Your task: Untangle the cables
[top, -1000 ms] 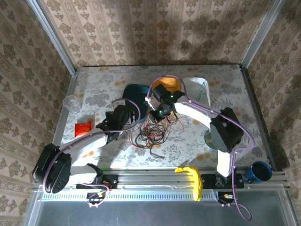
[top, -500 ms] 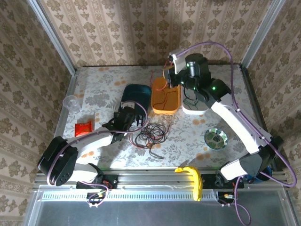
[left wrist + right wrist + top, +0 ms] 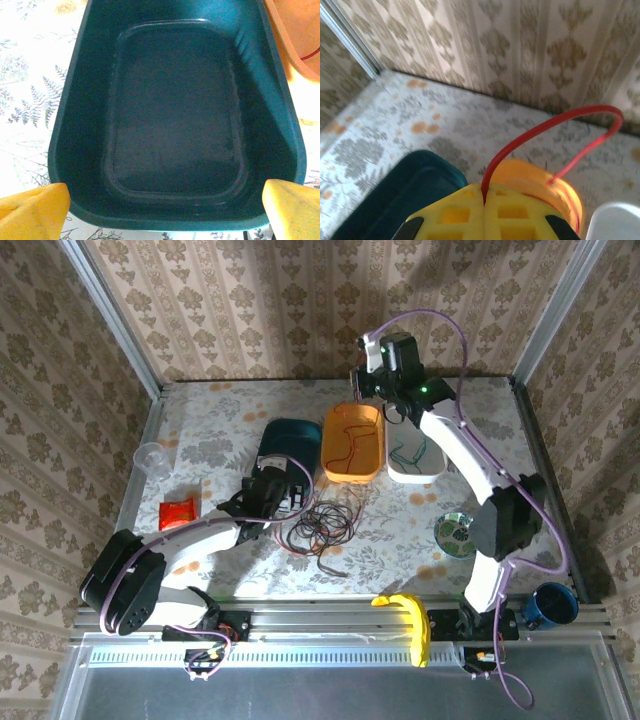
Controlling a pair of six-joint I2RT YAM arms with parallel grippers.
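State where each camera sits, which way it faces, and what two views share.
Top external: high behind the robot, looking down on both arms, the table and the cable heap.
Left wrist: on the left gripper, looking down into the teal bin; fingertips at the bottom corners.
Right wrist: on the right gripper, facing the back wall; shut fingers pinch a red cable.
Shared: both wrist views show the teal bin and the orange bin.

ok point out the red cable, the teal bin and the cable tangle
red cable [image 3: 546,125], right wrist view, middle of its raised arc
teal bin [image 3: 172,110], left wrist view, bare floor
cable tangle [image 3: 316,528], top view, centre of the heap
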